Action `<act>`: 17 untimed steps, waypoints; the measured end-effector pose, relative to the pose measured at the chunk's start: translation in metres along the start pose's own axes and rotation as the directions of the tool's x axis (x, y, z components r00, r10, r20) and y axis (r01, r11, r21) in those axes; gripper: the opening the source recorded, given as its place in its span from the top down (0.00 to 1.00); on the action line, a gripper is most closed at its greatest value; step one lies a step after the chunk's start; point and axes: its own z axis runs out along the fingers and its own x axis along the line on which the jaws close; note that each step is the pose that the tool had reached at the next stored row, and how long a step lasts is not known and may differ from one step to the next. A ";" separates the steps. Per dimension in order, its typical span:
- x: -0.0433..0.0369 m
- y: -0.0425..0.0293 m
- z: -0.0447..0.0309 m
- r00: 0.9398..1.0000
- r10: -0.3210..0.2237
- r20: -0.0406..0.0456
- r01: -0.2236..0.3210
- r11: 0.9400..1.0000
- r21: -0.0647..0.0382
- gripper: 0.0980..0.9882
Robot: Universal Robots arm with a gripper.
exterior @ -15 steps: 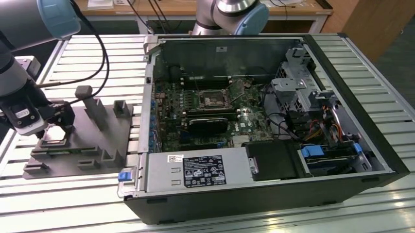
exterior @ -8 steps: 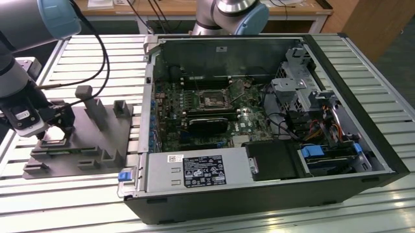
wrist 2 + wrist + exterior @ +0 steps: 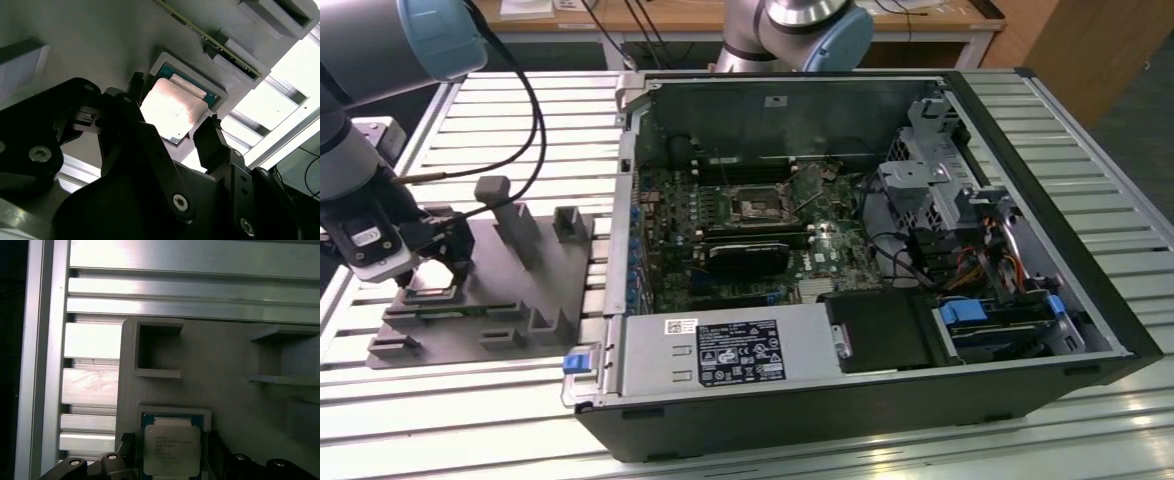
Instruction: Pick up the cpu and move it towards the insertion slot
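The cpu (image 3: pixel 172 450) lies flat, silvery top up, in a square pocket of the grey fixture (image 3: pixel 225 370). The frame edge cuts off the pocket's last strip in the first wrist view. The gripper (image 3: pixel 174 102) straddles the single chip with its two fingers (image 3: pixel 212 137) apart, one on each side. In the first wrist view a gap shows between each finger and the chip.

In the exterior view the gripper sits low at the exterior view's left, and its body covers only part of the pocket. One insertion slot (image 3: pixel 758 205) lies on the green circuit board (image 3: pixel 674 250) inside the open computer case (image 3: pixel 854 405), mid-frame and well apart from the cpu. Fixture and case stand on the slatted bench (image 3: pixel 520 100).
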 end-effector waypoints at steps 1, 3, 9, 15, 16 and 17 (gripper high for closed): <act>0.0000 0.0000 -0.0001 1.000 0.000 0.000 0.000 1.000 -0.001 0.34; 0.0000 0.0000 -0.0001 1.000 0.000 0.000 0.000 1.000 -0.002 0.36; -0.0011 -0.0001 -0.0003 1.000 0.000 0.000 0.000 1.000 -0.005 0.46; -0.0019 0.0001 -0.0052 1.000 0.000 0.000 0.000 1.000 -0.009 0.50; -0.0019 0.0002 -0.0074 1.000 0.000 0.000 0.000 1.000 -0.010 0.50; -0.0019 0.0003 -0.0095 1.000 0.000 0.000 0.000 1.000 -0.010 0.50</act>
